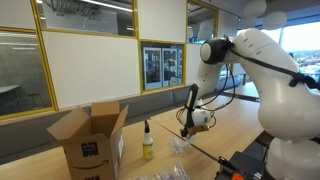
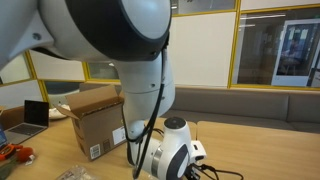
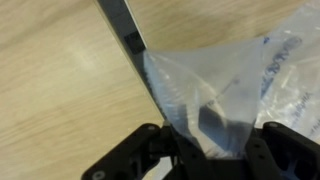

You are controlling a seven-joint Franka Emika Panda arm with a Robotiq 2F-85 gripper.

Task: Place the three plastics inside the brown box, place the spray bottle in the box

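Plainly grips one bag [image 3: 225, 85] by its near edge, low over the table [image 3: 60, 90], with the gripper [image 3: 215, 140]; shows jaws drawn almost together on a fold of clear film, so reads as a hold, though hard to confirm contact through the blur; stands up from the jaws toward the top of the wrist view, beside a dark strip [image 3: 125, 30] in the tabletop; needs a lift and a carry to the box [image 1: 90, 140], well apart in an exterior view, flaps up and mouth open; puts the bottle [image 1: 147, 143] upright between gripper and box, so probably calls for height enough to clear its nozzle, or a path around it; leaves what looks like another bag [image 1: 166, 175] loose on the table nearer the camera; carries bluish print on the loose bag beside the held one, too blurred to read; bears a black logo on the box side, too small to make out; shows nothing legible on the bottle.
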